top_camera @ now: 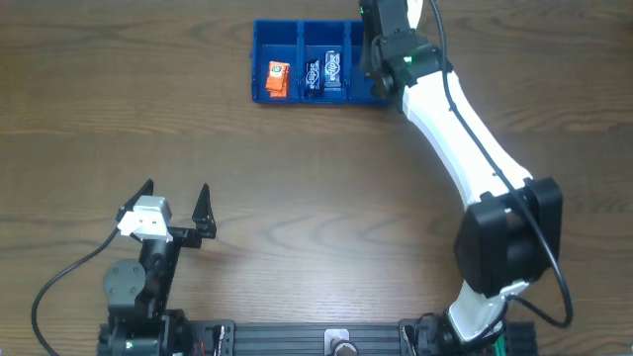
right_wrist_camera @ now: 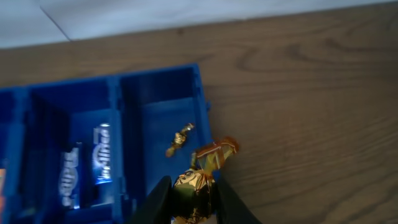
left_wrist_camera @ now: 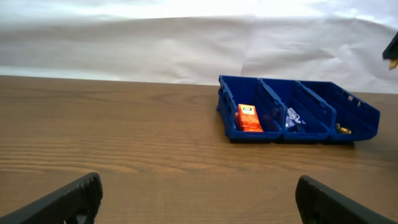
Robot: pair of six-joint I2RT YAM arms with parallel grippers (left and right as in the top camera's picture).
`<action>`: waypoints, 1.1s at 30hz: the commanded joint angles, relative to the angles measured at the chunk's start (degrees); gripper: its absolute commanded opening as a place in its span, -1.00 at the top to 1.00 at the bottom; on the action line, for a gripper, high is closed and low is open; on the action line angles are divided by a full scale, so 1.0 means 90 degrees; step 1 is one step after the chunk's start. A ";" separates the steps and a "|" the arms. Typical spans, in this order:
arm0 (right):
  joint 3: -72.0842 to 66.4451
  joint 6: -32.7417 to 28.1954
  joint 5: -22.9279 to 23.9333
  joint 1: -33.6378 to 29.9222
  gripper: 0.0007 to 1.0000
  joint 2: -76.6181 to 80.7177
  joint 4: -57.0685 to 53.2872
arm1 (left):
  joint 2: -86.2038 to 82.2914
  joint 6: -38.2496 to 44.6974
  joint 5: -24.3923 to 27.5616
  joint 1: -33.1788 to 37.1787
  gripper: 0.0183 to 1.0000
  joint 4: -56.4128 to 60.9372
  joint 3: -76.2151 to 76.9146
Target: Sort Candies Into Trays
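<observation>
Gold candy (right_wrist_camera: 198,180), one piece, is pinched between the two fingers (right_wrist_camera: 155,202) of my right gripper (right_wrist_camera: 191,202) at the bottom centre of the right wrist view. They are clamped on its crinkled wrapper, and one twisted end sticks out past the fingertips. From there I look down on the blue tray (right_wrist_camera: 200,93), which has three compartments side by side. The held piece hangs over the end compartment, close to that compartment's outer wall. Inside that compartment lies a second gold candy (right_wrist_camera: 179,139), apart from the one I am holding, so I count two gold pieces in all. The middle compartment holds two blue candies (right_wrist_camera: 102,155), lying lengthwise next to each other. The far compartment at the other end holds two orange candies (top_camera: 278,80), which I see in the top view at the tray's left. That makes six sweets: five in the tray and one in the grip. The tray sits at the top centre of the top view on the wooden table (top_camera: 297,198). My left gripper (top_camera: 176,190) is at the lower left of that view, well apart from the tray, with its two fingers spread wide and nothing between them.
</observation>
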 commanded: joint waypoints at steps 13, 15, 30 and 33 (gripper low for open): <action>-0.0036 -0.0126 0.0124 -0.0073 0.48 0.0678 0.0032 | -0.0039 -0.0024 0.0182 0.0027 -1.00 -0.0284 -0.0102; -0.0036 -0.0126 0.0107 -0.0073 0.48 0.0678 0.0041 | -0.0039 -0.0024 0.0182 0.0027 -1.00 -0.0284 -0.0102; -0.0036 -0.0129 0.0107 -0.0070 -0.53 0.0678 0.0080 | -0.0039 -0.0024 0.0182 0.0027 -0.99 -0.0284 -0.0102; -0.0034 -0.0129 0.0107 -0.0070 -0.83 0.0678 0.0078 | -0.0039 -0.0024 0.0182 0.0027 -1.00 -0.0284 -0.0102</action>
